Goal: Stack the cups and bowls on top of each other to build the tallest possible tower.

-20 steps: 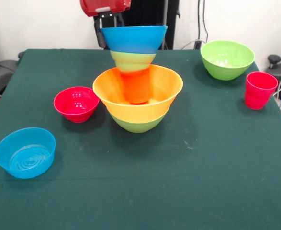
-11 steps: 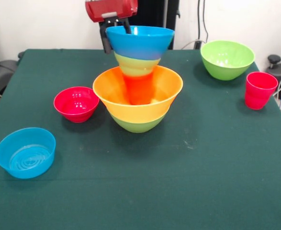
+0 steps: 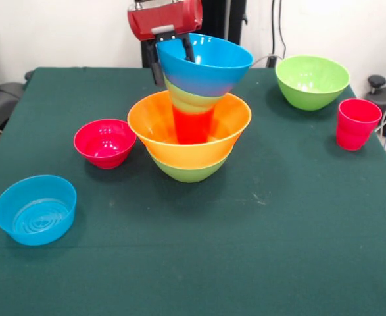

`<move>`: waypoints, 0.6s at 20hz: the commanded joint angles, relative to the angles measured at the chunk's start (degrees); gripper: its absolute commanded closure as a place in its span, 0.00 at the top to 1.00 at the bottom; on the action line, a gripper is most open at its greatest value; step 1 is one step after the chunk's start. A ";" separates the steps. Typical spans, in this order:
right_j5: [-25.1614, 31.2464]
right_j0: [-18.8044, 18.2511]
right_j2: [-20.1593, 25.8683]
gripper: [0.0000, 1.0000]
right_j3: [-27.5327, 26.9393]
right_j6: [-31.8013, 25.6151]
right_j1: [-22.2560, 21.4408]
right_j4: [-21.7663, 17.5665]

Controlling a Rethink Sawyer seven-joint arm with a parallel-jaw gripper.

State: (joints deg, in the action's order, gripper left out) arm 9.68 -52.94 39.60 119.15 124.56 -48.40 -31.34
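Table (image 3: 199, 263): dark green cloth, matte.
Tower (image 3: 191, 112): mid-table; glossy orange bowl over green bowl, orange cup inside, tilted green and blue bowls above.
Gripper (image 3: 171, 52): open, astride the tower's blue rim.
Loose: green bowl (image 3: 312, 81), blue bowl (image 3: 35, 209), red bowl (image 3: 104, 142), red cup (image 3: 357, 124).

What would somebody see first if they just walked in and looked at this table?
First, the tower at the table's middle: a big blue bowl tilting on top, with the robot's open hand astride its rim, with the wide orange bowl below. Next, the red cup on the right and the small blue bowl at the front left.
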 commanded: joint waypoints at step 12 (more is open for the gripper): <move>4.86 1.84 -2.96 1.00 -2.36 -2.33 -1.14 -3.06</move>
State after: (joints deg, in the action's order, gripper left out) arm 9.69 -52.62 39.44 118.41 124.56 -48.61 -31.34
